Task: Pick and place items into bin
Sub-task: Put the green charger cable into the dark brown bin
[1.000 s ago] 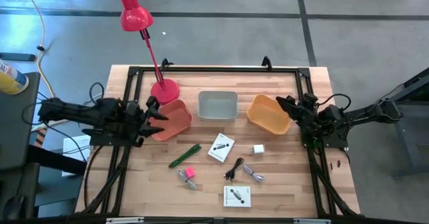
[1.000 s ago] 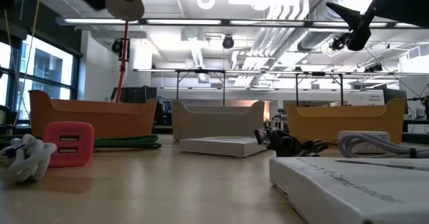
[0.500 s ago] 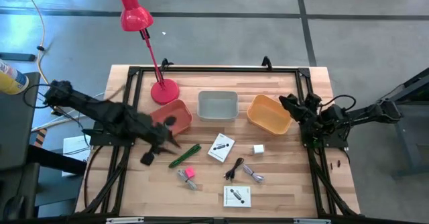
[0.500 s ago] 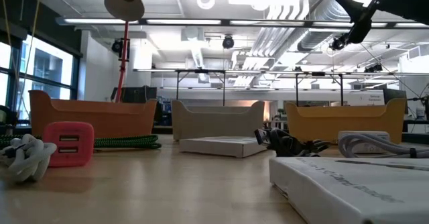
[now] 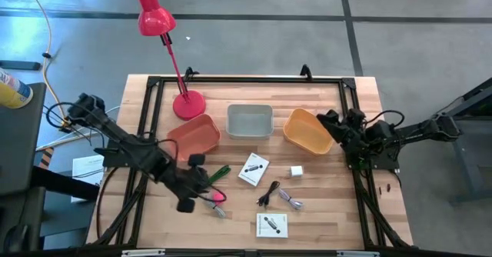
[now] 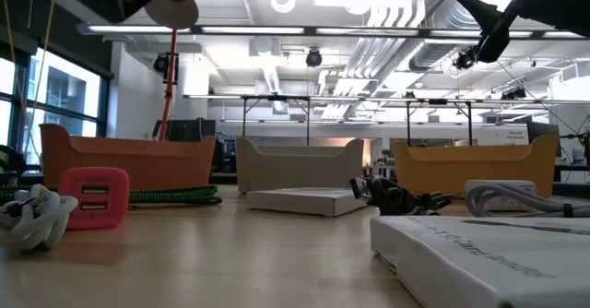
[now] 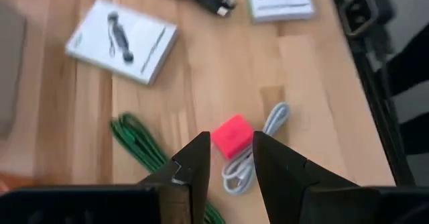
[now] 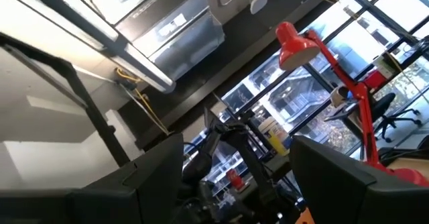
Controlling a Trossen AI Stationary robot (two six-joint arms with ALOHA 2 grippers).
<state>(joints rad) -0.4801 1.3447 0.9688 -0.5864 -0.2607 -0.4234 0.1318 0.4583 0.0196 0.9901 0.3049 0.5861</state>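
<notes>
My left gripper (image 5: 206, 189) hovers open just left of the tiny pink block (image 5: 217, 198). In the left wrist view its fingers (image 7: 196, 162) frame the pink block (image 7: 232, 135), which lies beyond the tips beside a white coiled cable (image 7: 258, 150). The green stick (image 5: 212, 178) lies next to it. Two white packets (image 5: 254, 168) (image 5: 271, 225), a black cable (image 5: 269, 193), a tiny white block (image 5: 297, 171) and a silvery cable (image 5: 292, 201) lie flat on the table. My right gripper (image 5: 327, 118) waits open and empty by the orange bin (image 5: 307, 131).
Three bins stand in a row at the table's middle: a salmon bin (image 5: 196, 136), a grey bin (image 5: 249, 121) and the orange bin. A red desk lamp (image 5: 188, 103) stands behind the salmon bin. A black frame (image 5: 154, 84) runs round the table.
My left gripper has swung from beside the salmon bin toward the table's near edge and right, coming down toward the pink block and the green stick. No item has moved.
</notes>
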